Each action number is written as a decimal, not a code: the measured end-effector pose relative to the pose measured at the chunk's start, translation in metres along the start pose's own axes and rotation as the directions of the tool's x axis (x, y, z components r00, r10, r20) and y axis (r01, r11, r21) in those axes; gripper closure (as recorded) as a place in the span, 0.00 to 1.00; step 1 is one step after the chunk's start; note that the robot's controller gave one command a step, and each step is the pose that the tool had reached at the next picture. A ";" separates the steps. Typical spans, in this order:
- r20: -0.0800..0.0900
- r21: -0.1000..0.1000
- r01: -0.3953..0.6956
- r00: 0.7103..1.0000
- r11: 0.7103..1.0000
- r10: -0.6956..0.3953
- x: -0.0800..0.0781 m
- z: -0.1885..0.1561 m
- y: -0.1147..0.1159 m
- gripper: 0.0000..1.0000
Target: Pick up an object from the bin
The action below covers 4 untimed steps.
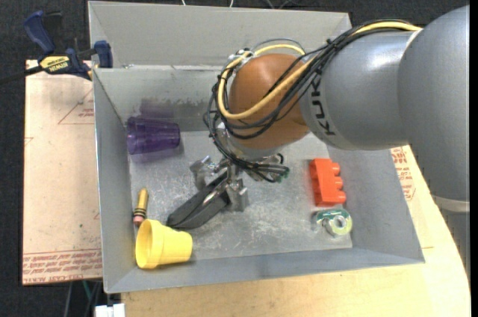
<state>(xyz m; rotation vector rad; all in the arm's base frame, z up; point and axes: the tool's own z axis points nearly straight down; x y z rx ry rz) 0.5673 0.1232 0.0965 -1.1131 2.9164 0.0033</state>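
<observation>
The black elongated object (196, 209) lies slantwise on the middle of the bin (112, 181) floor. Your gripper (221, 185) is at its upper end, with the fingers apart on either side of it. Just left of the object you have a crayon (140, 207), below-left a yellow cup (162, 244), above-left a purple cup (153, 136) on its side, and well right an orange brick (327, 181) and a pale ring (334, 223).

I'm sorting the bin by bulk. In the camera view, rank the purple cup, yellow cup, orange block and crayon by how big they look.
1. purple cup and yellow cup: they look about alike, too close to rank.
2. orange block.
3. crayon: thin, and the smallest.
</observation>
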 end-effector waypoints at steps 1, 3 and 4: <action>-0.008 -0.005 -0.001 1.000 1.000 0.001 0.002 -0.027 0.001 1.00; 0.000 -0.001 -0.003 1.000 1.000 0.003 -0.002 -0.086 0.000 1.00; 0.003 0.000 -0.005 1.000 1.000 0.005 -0.003 -0.097 0.000 1.00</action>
